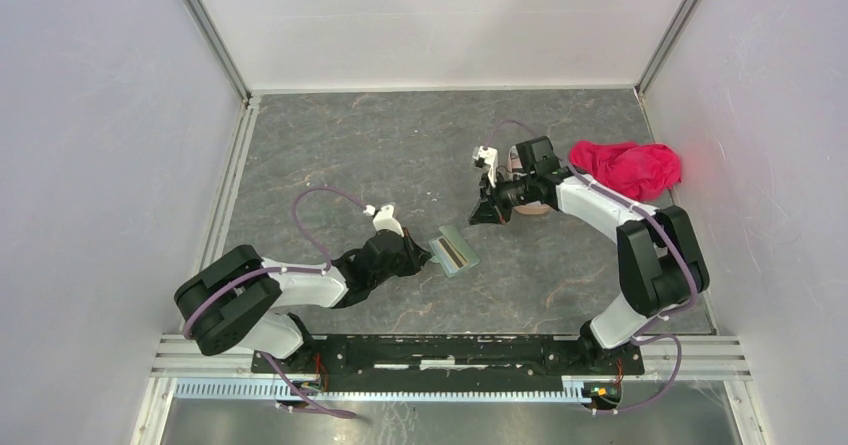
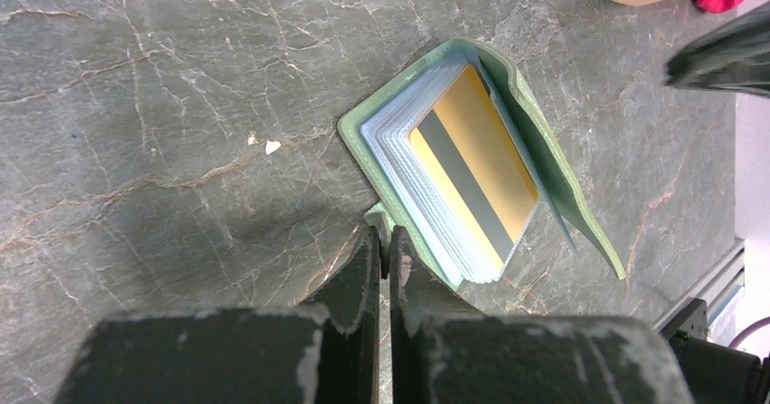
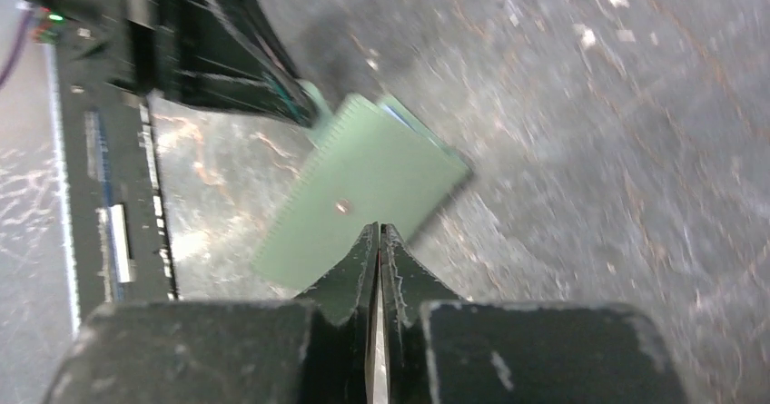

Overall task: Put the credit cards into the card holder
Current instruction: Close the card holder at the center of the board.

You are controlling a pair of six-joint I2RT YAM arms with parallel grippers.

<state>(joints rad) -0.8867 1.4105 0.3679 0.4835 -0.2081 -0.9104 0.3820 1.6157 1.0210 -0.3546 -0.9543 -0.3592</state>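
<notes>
Overhead, we find the card holder point(image 1: 453, 250) on the table point(image 1: 380, 155), just short of centre towards 6 o'clock. The left gripper point(image 1: 420, 255) sits at its 8 o'clock, touching it. The right gripper point(image 1: 482, 213) is near at its 1 o'clock, apart from it. A red cloth point(image 1: 625, 168) lies well off at 2 o'clock.

Left wrist view: the holder lies open, its flap at 3 o'clock tilted up. A yellow-orange credit card point(image 2: 477, 172) with a dark stripe sits in the pale pockets. The left gripper is clenched on the small tab midway along the holder's left edge.

Right wrist view, blurred: we see the flap's green outside. The right gripper's tips meet. A pale sliver shows between the fingers; card edge or not, we cannot tell.

We judge the holder light and floppy, apt to slide or fold, so pin it by a corner. The card looks stiff, thin and slick; pinch it by a short edge.
</notes>
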